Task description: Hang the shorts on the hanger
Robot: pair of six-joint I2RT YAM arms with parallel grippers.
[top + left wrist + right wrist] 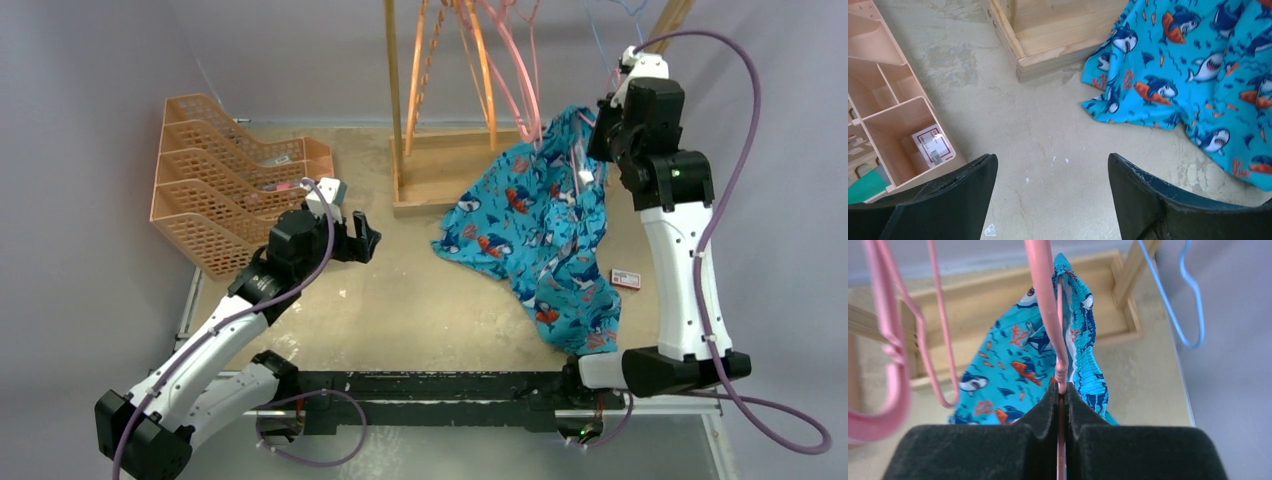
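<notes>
The turquoise shark-print shorts hang by the waistband from the pink hanger, and their lower part trails over the table. In the right wrist view the elastic waistband of the shorts rides up along the hanger. My right gripper is shut on the hanger's thin pink wire, right beside the fabric; from above the gripper sits at the shorts' top right. My left gripper is open over bare table, with the shorts up to its right. From above, that gripper is well left of the shorts.
A wooden rack base stands at the back with orange hangers above it. Stacked orange mesh trays sit at the left. A small red-and-white card lies beside the shorts. A light-blue wire hanger hangs to the right.
</notes>
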